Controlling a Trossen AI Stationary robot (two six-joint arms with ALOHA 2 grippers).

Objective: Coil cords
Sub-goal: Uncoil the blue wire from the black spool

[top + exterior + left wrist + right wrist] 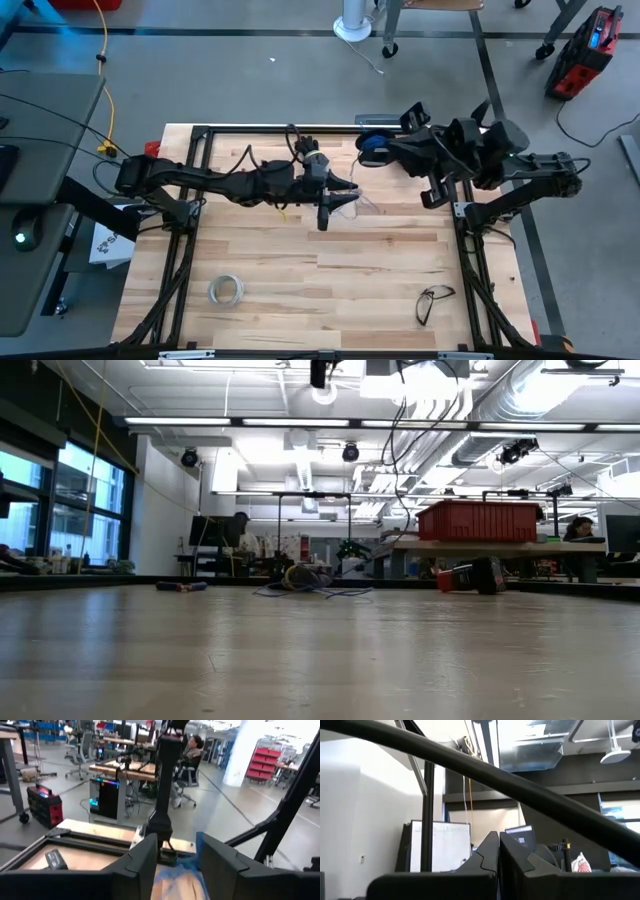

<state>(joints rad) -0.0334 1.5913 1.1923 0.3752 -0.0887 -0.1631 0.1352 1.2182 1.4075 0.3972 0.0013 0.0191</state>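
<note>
The thin bluish-grey wire (362,203) is up in the air over the wooden table near its middle. It also shows as a blurred blue bunch in the left wrist view (176,870). The small dark blue spool (372,146) is up in the air at my right gripper's fingertips. My left gripper (338,196) is over the table's middle, open, with the wire bunch between its fingers. My right gripper (388,150) is right beside the spool, on its right. In the right wrist view its fingers (498,851) are shut and point up toward the ceiling; neither spool nor wire shows there. My left gripper has the bunched wire (192,862) between its open fingers, and the wire lies against the inner side of one finger (215,857). The fingers are level and point toward the table's right edge. I cannot tell whether they carry the wire. I cannot tell whether my right gripper touches the spool.
A whitish ring of tape (226,290) lies near the table's front left. Dark-framed glasses (433,302) lie near the front right. The dark frame rails (190,200) run along the table's sides. A yellow cable (105,80) hangs beyond the far left corner.
</note>
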